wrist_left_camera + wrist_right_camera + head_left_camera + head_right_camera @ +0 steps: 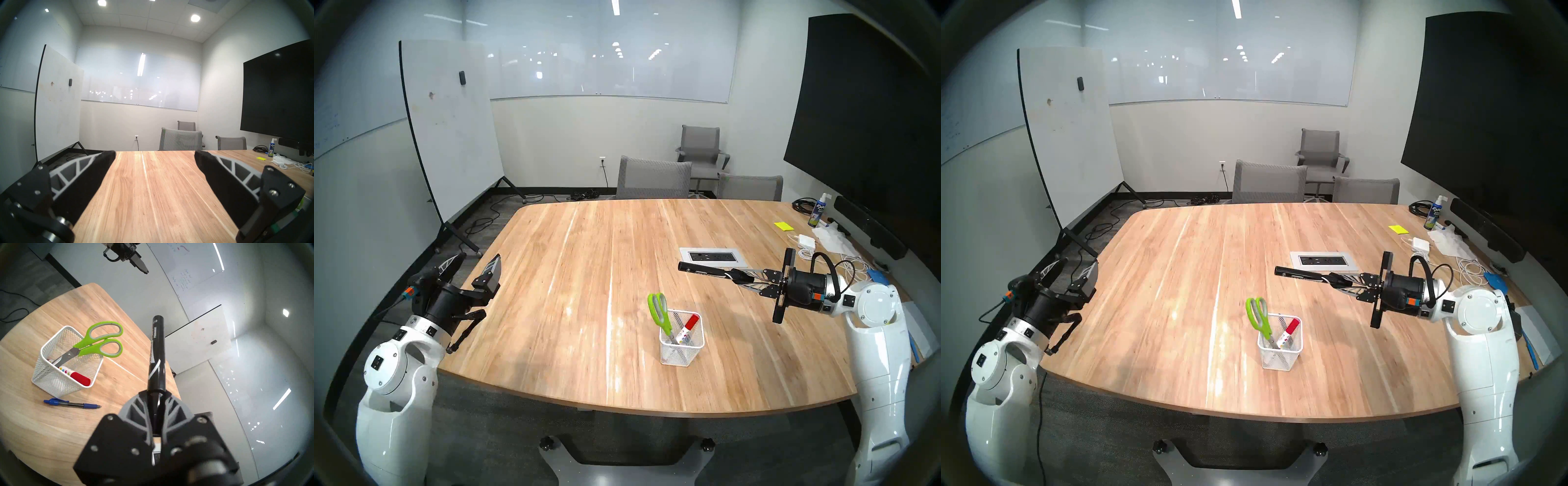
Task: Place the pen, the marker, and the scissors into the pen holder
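A thick black marker [156, 351] is clamped at one end by the right tool [156, 395], held high and nearly level above the surface [585, 271]. Light, stiff and glossy, it may slip. The pen holder [682, 342] stands below, scissors [660, 312] inside; its wide rim leaves plenty of room. The pen [71, 404] lies beside it. The left tool [473, 268] is spread, empty.

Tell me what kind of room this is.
Most likely an office meeting room: a large wooden conference table, a rolling whiteboard, grey office chairs and a big dark wall screen.
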`<state>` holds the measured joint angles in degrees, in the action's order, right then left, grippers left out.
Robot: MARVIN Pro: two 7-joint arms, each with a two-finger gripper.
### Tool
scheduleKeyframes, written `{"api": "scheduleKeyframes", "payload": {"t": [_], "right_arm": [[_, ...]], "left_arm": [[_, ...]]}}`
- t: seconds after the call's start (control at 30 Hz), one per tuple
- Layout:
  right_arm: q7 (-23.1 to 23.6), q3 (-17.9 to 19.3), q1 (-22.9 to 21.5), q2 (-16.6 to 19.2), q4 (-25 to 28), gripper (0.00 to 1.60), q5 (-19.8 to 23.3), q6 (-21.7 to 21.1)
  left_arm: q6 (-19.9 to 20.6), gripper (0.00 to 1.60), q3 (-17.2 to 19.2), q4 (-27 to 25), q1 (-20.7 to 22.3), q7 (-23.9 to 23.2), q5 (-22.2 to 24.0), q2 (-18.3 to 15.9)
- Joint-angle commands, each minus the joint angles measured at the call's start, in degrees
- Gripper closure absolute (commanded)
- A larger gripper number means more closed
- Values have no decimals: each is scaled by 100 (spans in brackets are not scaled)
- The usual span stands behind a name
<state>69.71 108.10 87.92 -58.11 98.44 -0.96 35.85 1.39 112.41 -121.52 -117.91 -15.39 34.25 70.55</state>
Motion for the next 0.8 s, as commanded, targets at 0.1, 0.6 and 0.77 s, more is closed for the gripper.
{"api": "scheduleKeyframes", "payload": {"t": [0.1, 0.6, 0.77], "right_arm": [[144, -62, 59, 358, -34, 160, -33, 338], [-390, -248, 167, 845, -127, 160, 99, 462], [-452, -272, 76, 910, -82, 160, 237, 220]], "left_arm": [[16, 0, 27, -101, 7, 5, 6, -3], [27, 0, 33, -101, 15, -9, -6, 15], [28, 0, 34, -100, 18, -14, -10, 19]]}}
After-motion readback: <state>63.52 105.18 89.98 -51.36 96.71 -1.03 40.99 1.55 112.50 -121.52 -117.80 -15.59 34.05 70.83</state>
